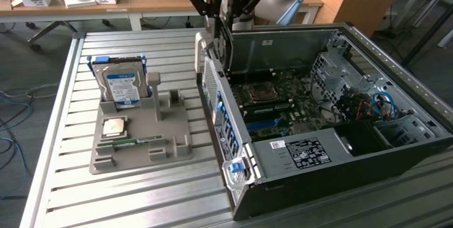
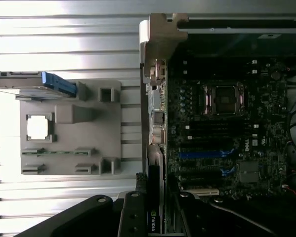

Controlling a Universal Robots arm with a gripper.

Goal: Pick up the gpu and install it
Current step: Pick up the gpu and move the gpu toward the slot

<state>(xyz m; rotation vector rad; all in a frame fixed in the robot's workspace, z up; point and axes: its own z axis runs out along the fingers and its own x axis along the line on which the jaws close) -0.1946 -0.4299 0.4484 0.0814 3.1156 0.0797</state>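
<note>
Tool (image 1: 225, 18) clamped on gpu (image 1: 220, 47), card hanging upright over case (image 1: 283, 185) rear wall, 12 o'clock in exterior view; pickup done, seating on motherboard (image 1: 283, 106) left

Your counter (image 1: 141, 196): ribbed bare metal, satin sheen; computer case (image 1: 340, 169): dark matt metal. Beside case, tray (image 1: 141, 148): matt grey plastic; hard drive (image 1: 122, 86): shiny metal, glossy label. At case edge, gpu (image 2: 154, 182): pale metal bracket.

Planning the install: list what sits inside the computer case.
Motherboard, CPU socket, blue slot, cables. The gpu, held by the gripper, hangs over the case rear wall.
</note>
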